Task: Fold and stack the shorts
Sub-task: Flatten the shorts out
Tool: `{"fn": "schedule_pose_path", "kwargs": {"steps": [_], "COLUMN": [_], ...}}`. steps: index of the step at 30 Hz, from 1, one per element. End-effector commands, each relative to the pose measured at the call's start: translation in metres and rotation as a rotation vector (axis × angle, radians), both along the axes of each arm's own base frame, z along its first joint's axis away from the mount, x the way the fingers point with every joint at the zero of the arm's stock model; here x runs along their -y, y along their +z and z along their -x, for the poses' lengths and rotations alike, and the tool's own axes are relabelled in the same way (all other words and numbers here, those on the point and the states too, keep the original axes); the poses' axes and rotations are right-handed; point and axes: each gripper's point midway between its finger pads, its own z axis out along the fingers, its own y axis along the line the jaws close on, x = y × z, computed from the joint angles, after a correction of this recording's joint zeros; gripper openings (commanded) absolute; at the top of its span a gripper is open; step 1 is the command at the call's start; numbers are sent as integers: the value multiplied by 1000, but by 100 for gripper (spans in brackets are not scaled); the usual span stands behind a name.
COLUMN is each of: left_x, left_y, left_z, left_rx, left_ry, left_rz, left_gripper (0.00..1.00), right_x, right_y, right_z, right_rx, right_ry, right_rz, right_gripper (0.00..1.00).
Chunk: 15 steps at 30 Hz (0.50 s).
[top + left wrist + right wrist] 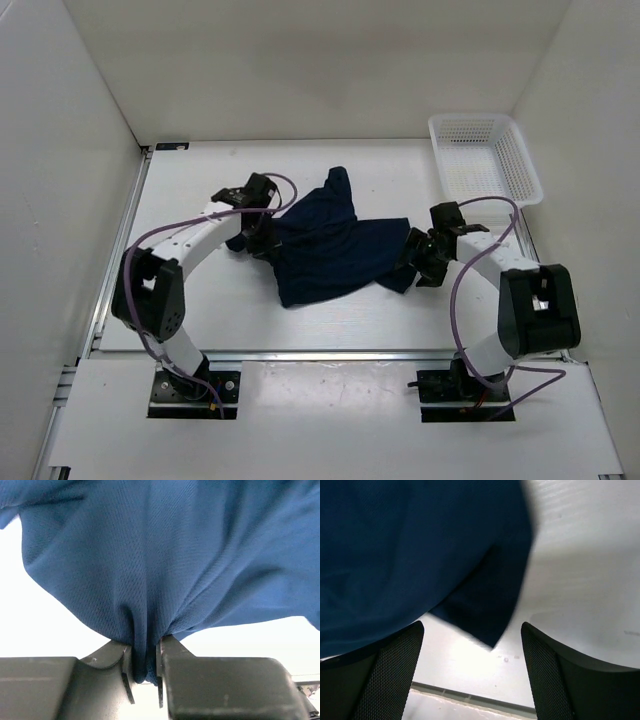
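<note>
The dark navy shorts (330,250) lie crumpled in the middle of the table, one part reaching toward the back. My left gripper (262,238) is at their left edge, shut on a bunch of the fabric; in the left wrist view the cloth (150,570) is pinched between the two fingers (145,670). My right gripper (415,262) is open at the shorts' right edge. In the right wrist view a corner of the fabric (485,610) hangs above the gap between the open fingers (395,665), apart from them.
A white mesh basket (485,155) stands at the back right corner. White walls enclose the table on three sides. The table's metal front rail (330,352) runs between the shorts and the arm bases.
</note>
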Motion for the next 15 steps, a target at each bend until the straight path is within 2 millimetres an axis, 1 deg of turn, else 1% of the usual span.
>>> {"fn": "schedule_pose_path", "kwargs": {"steps": [1,3,4,5,6,7,8,9,10,11,12,13,14,15], "left_x": [-29,-32,-28,-26,-26,-25,-21,-19,-16,-11,-7,-9,-7,-13], "left_y": [67,77,85,87,88,87,87,85,84,80,78,75,67,64], "left_z": [-4,1,-7,-12,-13,-17,-31,-40,-46,-62,-73,-83,-96,-102], "left_rx": [129,116,131,141,123,115,114,119,112,109,115,108,79,58], "left_ry": [13,-2,-1,-23,-25,-34,-30,-41,-42,-66,-80,-78,-91,-78], "left_rz": [-98,-109,-103,-107,-115,-122,-135,-149,-153,-173,-176,-192,-225,-253], "left_gripper": [10,10,10,10,10,10,10,10,11,18,28,66,82,89], "right_x": [-10,-21,-25,-33,-40,-46,-59,-64,-73,-83,-87,-90,-92,-93], "right_y": [9,2,-2,-7,-7,-8,-12,-13,-9,-8,-6,-5,-5,-2], "right_z": [-24,-28,-29,-30,-33,-35,-32,-32,-36,-33,-35,-35,-33,-30], "right_rx": [64,47,44,32,32,34,23,15,26,28,41,42,47,57], "right_ry": [34,58,70,81,86,91,128,133,141,173,182,180,190,196], "right_rz": [-37,-38,-38,-40,-56,-60,-71,-74,-82,-83,-76,-64,-28,-11], "right_gripper": [81,77,70,65,60,49,44,40,35,27,27,27,29,32]}}
